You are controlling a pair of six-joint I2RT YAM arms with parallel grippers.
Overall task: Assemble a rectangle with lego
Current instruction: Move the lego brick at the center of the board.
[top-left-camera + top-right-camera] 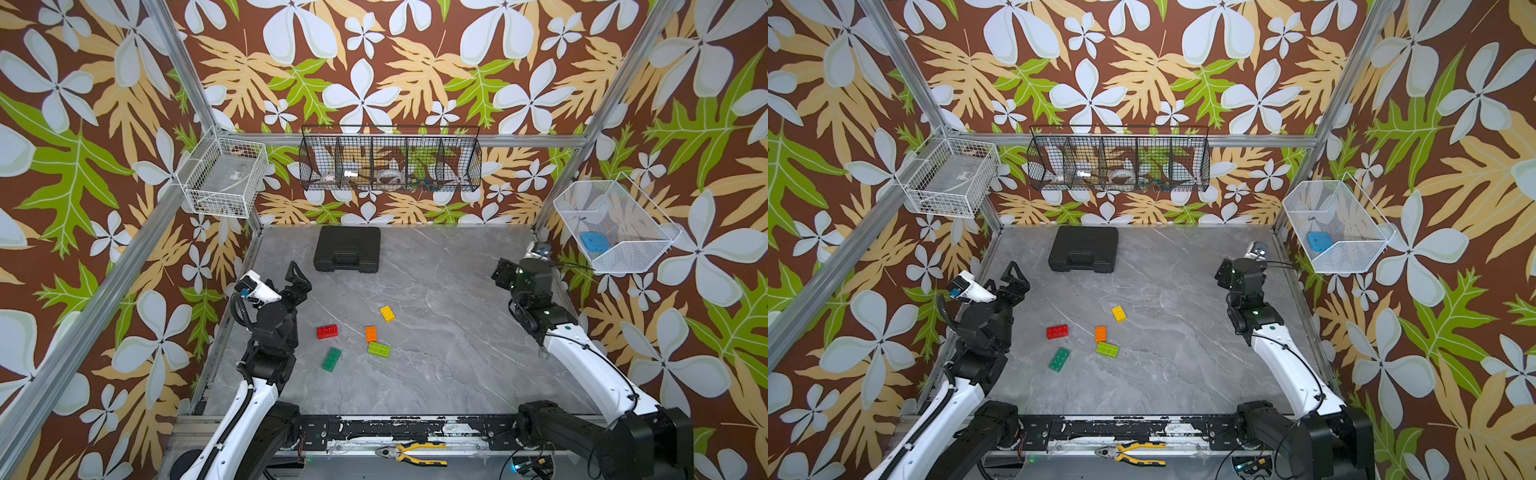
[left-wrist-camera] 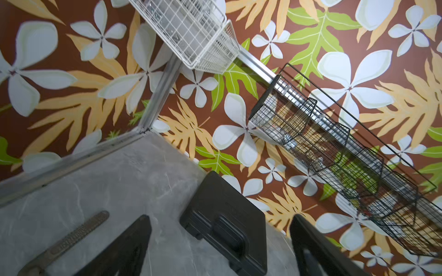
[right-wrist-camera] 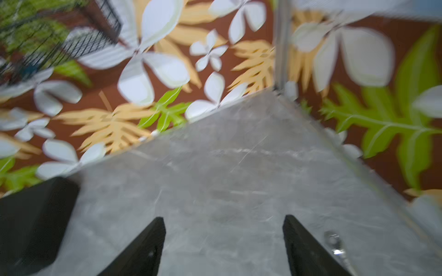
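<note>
Five lego bricks lie loose on the grey table in both top views: red, yellow, orange, lime green just in front of the orange, and dark green. No rectangle is in view. My left gripper hovers left of and behind the red brick. In its wrist view it is open and faces the back wall. My right gripper is far right, well away from the bricks. It is open over bare table.
A black case lies at the back of the table, in front of the left gripper. A wrench-like tool lies by the left edge. Yellow-handled pliers rest on the front rail. Wire baskets hang on the walls.
</note>
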